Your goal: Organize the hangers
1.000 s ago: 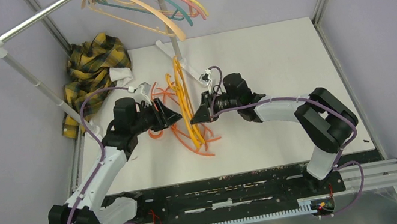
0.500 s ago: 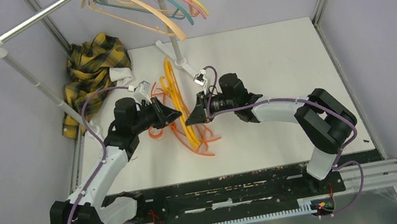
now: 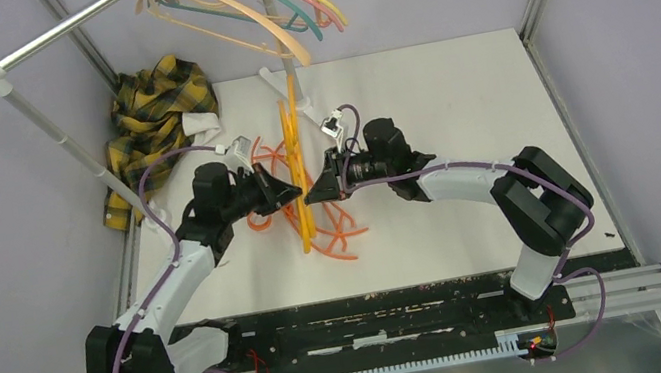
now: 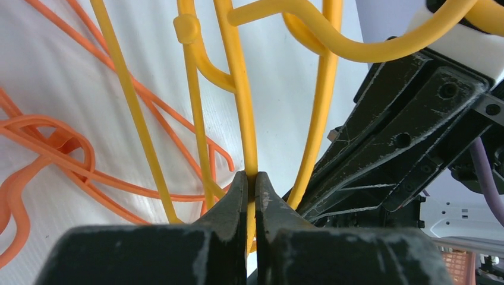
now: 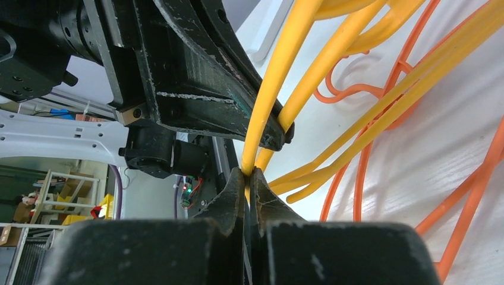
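Observation:
Two yellow hangers stand on edge at the table's middle, held from both sides. My left gripper is shut on a thin bar of one. My right gripper is shut on a bar of the other. Orange hangers lie tangled flat on the table under them, also seen in the left wrist view and the right wrist view. Several hangers in peach, teal, yellow and pink hang on the rack pole at the back.
A yellow-black plaid cloth lies at the back left corner by the slanted white rack pole. A vertical rack pole with white base stands just behind the held hangers. Grey walls close three sides.
The yellow hangers have been lifted and turned from lying slanted to standing on edge. The right gripper has moved slightly to the left.

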Controlling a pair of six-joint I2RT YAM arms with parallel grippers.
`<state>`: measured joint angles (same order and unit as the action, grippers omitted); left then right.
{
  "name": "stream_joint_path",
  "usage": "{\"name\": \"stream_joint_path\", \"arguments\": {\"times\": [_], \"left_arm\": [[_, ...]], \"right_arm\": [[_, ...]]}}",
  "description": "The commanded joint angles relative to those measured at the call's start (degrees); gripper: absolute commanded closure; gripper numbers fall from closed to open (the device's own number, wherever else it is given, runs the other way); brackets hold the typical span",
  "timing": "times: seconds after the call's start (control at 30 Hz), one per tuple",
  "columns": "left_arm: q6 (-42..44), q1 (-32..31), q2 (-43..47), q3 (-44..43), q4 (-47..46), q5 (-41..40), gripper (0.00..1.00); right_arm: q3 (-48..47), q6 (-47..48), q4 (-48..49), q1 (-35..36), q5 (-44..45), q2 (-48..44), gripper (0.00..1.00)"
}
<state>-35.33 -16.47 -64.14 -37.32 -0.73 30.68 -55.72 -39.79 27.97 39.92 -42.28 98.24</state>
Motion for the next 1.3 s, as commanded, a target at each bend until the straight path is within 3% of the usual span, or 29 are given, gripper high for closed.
{"name": "stream_joint_path", "arguments": {"times": [0.0,0.2,0.37,0.53,0.77,1.0,1.27], "left_arm": [[1.7,0.1,-0.1,-2.3,1.1,-2.0,0.97],[5.1,0.4,3.7,-5.2,9.5,-9.7,0.97],[7.7,1.0,6.0,-7.7,16.2,-16.8,0.97],[7.7,1.6,4.4,-6.2,15.7,-17.3,0.97],[5.6,1.8,6.4,-7.1,16.7,-21.0,0.97],[4.7,1.9,12.1,-17.1,24.3,-33.1,0.97],[4.5,2.3,8.2,-33.0,26.3,-36.6,0.97]], "right_arm": [[-2.7,2.8,0.2,0.4,0.6,-2.0,1.0],[-1.9,10.0,-11.1,0.3,7.3,-3.0,0.99],[0.5,8.5,-7.5,0.3,5.1,-2.2,1.0],[0.5,9.1,-7.2,0.7,0.7,-5.7,0.99],[-0.7,15.3,-18.1,0.7,6.9,-8.6,0.99],[-0.2,11.6,-14.4,0.7,5.7,-3.9,0.99],[-2.2,12.8,-16.8,0.6,4.8,-2.9,1.0]]}}
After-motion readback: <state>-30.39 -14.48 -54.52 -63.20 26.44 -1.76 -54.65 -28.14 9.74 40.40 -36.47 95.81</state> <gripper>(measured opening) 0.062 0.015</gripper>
